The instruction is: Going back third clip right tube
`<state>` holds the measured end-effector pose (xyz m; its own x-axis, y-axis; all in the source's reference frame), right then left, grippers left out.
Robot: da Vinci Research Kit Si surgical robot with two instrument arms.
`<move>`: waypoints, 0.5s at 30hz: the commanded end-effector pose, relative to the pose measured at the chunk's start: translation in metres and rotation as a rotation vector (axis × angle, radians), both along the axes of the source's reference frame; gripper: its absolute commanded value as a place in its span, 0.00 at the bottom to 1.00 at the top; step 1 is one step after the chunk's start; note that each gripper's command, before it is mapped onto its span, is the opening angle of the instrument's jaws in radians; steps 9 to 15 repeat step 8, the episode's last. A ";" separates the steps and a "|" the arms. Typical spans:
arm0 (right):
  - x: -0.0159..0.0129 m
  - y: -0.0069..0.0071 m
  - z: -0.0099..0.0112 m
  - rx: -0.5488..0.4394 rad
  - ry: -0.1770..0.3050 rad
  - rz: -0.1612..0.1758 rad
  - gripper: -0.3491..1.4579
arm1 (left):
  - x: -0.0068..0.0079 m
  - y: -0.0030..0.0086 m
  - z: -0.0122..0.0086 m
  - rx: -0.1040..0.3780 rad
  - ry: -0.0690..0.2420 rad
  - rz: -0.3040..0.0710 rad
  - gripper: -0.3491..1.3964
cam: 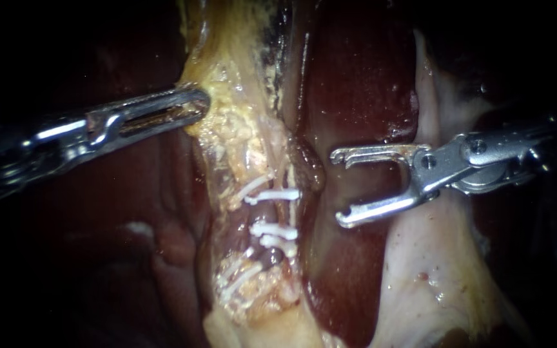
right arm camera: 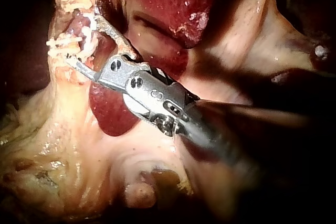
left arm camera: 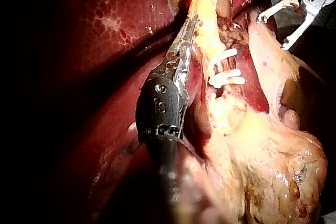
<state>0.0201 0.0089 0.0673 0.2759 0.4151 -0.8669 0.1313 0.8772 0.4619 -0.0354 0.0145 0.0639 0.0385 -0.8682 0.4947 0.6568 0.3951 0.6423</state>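
From the left comes the left instrument (cam: 191, 106), its shaft slanting up towards the middle; its slotted jaws lie pressed together on the edge of the yellow fatty tissue (cam: 233, 129), a pinch of which they hold, and the left wrist view shows the same jaws running along that yellow strip; below the grip, the strip carries a cluster of white clips (cam: 272, 229); three of them lie more or less level, one above the other, across the right tube (cam: 291, 211), a thin pale strand running up and down, while a few more clips sit slanted just to the left of it; next to the tube lies the dark red, wet liver (cam: 356, 84); over it hangs the right instrument (cam: 338, 187), its shaft coming in from the right edge, its two hooked jaws spread wide with nothing between them; the jaw tips point at the clipped tube and stand near it but clear of it, with bare liver showing in the gap; behind and below this instrument a pale tissue sheet (cam: 433, 277) spreads out.
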 end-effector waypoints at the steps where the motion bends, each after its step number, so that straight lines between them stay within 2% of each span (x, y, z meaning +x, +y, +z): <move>1: 0.0000 0.0000 0.0000 0.000 0.000 -0.001 0.52 | 0.0001 0.0001 -0.0001 0.000 -0.003 0.001 0.00; 15: -0.0002 0.0000 0.0000 0.000 0.000 -0.002 0.52 | 0.0001 0.0001 -0.0002 0.001 -0.003 0.000 0.00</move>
